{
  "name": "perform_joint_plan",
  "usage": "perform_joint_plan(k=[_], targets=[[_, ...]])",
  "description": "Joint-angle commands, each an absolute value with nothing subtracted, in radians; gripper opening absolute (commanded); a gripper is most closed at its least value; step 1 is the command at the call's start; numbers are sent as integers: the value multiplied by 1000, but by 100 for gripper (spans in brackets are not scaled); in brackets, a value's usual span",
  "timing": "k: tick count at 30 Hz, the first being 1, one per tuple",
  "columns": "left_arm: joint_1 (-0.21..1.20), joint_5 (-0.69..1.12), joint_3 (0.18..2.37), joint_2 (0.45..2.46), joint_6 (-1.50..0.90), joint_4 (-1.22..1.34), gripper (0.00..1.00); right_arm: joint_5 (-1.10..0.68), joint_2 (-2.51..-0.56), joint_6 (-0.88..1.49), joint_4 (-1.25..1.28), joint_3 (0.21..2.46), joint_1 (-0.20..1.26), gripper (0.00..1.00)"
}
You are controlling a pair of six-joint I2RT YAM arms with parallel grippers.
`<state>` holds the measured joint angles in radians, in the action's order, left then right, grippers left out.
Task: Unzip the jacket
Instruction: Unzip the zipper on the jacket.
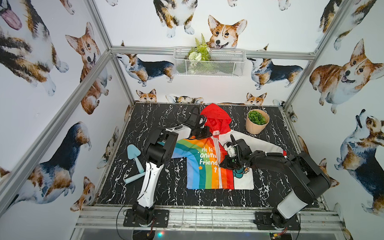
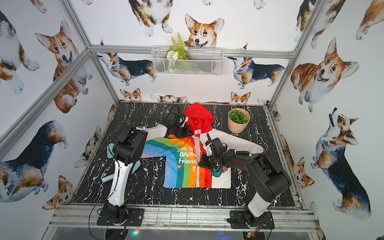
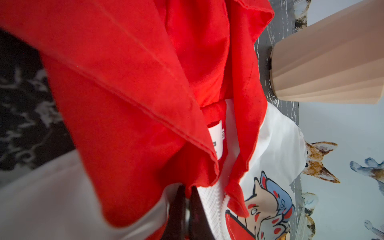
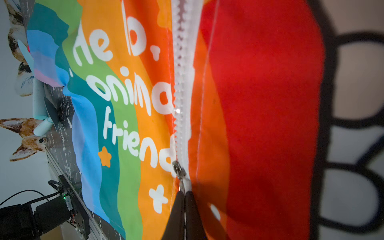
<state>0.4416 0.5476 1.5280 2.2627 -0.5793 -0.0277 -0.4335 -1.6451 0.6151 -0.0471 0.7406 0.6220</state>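
The small thin rainbow-and-white child's jacket lies flat mid-table on the black marble-patterned table, with its red hood toward the back wall. The left gripper is pinched tight on fabric at the collar, beside the top of the white centre zip, and that's the anchor. The right gripper is clamped on the small white pull tab hanging from the metal slider, a little past halfway down. Teeth above the slider are parted, and the run below looks closed, so the unzipping stroke is half done. Next call: draw the tab straight along the zip toward the hem, low and steady, with the collar held taut so the thin cloth doesn't bunch.
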Motion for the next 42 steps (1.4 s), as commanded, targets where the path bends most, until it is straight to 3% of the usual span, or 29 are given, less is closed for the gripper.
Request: perform_joint_plan(k=[1, 42], targets=[[437, 524, 1547, 2263, -560, 6, 0, -411, -1622, 635, -147, 714, 635, 0], [437, 556, 1622, 2274, -477, -86, 0, -445, -1275, 648, -293, 509, 751, 0]])
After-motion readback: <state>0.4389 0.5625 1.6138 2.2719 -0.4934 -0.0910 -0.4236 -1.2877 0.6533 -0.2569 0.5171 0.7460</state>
